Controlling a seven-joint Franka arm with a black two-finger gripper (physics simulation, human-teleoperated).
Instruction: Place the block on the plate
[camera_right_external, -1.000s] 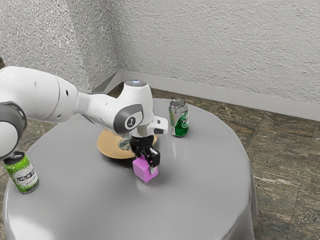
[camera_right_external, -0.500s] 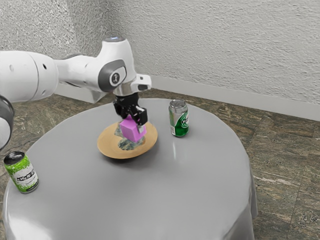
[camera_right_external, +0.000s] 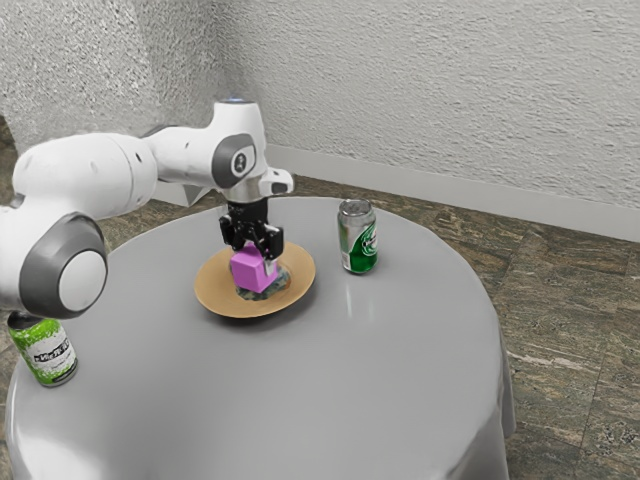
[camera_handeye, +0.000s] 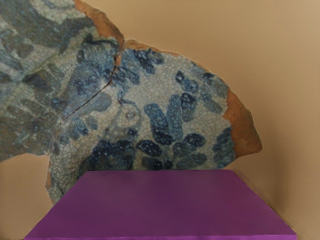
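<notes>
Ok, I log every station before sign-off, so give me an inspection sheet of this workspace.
Surface: round table under a smooth grey cloth, some glare.
Job's things: pink-purple block over the tan plate; whether they touch, I cannot tell.
Clutter: green-and-silver can, upright, toward the exterior view's right from the plate; lime-green can at the exterior view's left, partly behind the arm.
Gripper: shut on the block.
Cables: nothing seen.
Surroundings: rough pale wall, brown stone-look floor.

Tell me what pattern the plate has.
Blue-and-white, crackled, leafy fragments on plain tan; the plate shows it best in the wrist view.
</notes>
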